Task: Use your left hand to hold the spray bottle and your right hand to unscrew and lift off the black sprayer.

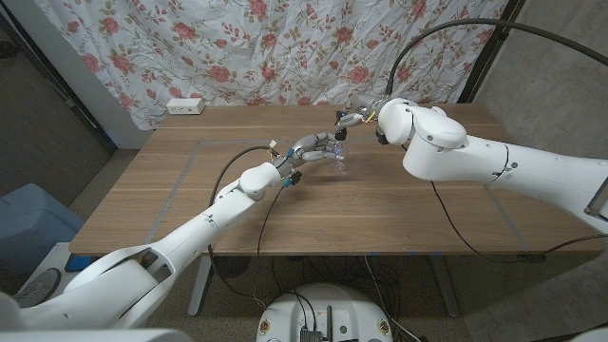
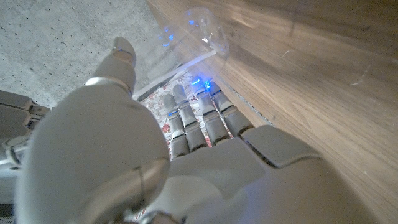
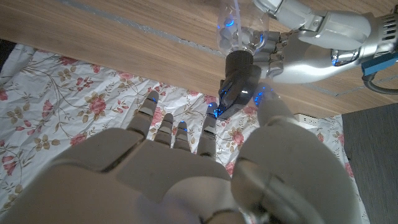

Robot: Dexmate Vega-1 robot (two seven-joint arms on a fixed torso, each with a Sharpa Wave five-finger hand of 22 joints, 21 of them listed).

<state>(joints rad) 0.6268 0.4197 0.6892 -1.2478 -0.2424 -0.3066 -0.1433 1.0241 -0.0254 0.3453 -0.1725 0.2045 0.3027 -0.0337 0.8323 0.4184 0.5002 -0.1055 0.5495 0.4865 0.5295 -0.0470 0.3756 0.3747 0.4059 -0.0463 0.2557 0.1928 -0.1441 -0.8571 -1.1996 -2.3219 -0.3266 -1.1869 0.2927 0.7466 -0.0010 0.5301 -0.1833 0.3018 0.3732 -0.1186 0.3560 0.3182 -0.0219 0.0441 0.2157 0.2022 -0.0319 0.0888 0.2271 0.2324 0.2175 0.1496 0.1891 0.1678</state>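
A clear spray bottle (image 1: 341, 159) is held up above the middle of the table (image 1: 408, 218), and my left hand (image 1: 306, 152) grips its body from the left. The left wrist view has the bottle (image 2: 193, 37) against my left hand's fingers (image 2: 205, 118). Its black sprayer (image 1: 339, 134) sits on the neck. My right hand (image 1: 357, 119) reaches in from the right at the sprayer's height. Seen from the right wrist, the sprayer (image 3: 240, 81) lies between my right hand's (image 3: 205, 174) thumb and its spread fingers (image 3: 180, 134); contact is unclear. My left hand (image 3: 311, 46) holds the bottle (image 3: 233, 25) there.
A white power strip (image 1: 184, 104) lies at the table's far left corner before a floral curtain (image 1: 285, 47). Black cables (image 1: 228, 176) run along both arms. A taped outline (image 1: 180, 180) marks the tabletop. A blue bin (image 1: 28, 228) stands on the floor at left.
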